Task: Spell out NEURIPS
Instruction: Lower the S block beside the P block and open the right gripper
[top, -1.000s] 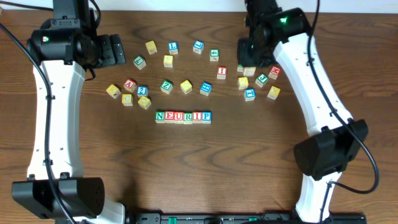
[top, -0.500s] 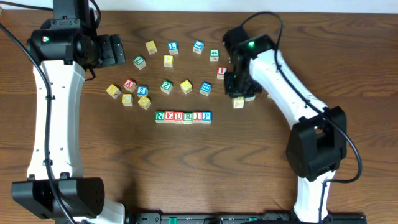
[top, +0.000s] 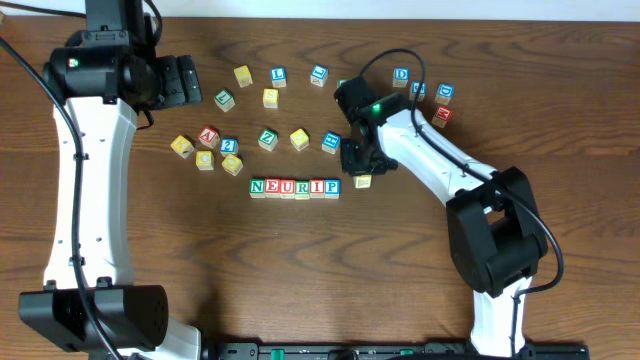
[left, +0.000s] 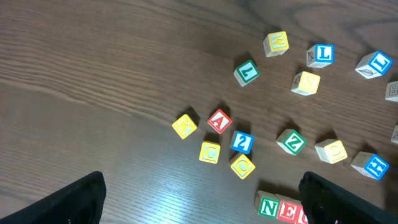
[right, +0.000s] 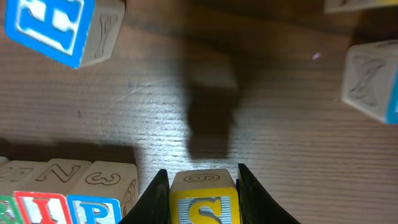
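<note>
A row of letter blocks (top: 294, 187) reads N E U R I P at the table's middle; its N and E show in the left wrist view (left: 278, 209). My right gripper (top: 362, 170) is shut on a yellow S block (right: 204, 205) and holds it just right of the P block (right: 93, 208), a small gap between them. The S block also shows in the overhead view (top: 363, 181). My left gripper (top: 190, 82) is open and empty at the back left, its fingers (left: 199, 199) wide apart above the loose blocks.
Loose letter blocks lie scattered behind the row: a cluster at the left (top: 207, 146), others in the middle (top: 299, 138), and several at the back right (top: 441, 93). A blue H block (right: 59, 28) lies behind the gripped block.
My right gripper has carried the yellow S block from the back right cluster forward and left, down to the right end of the row. The left arm has not moved.
</note>
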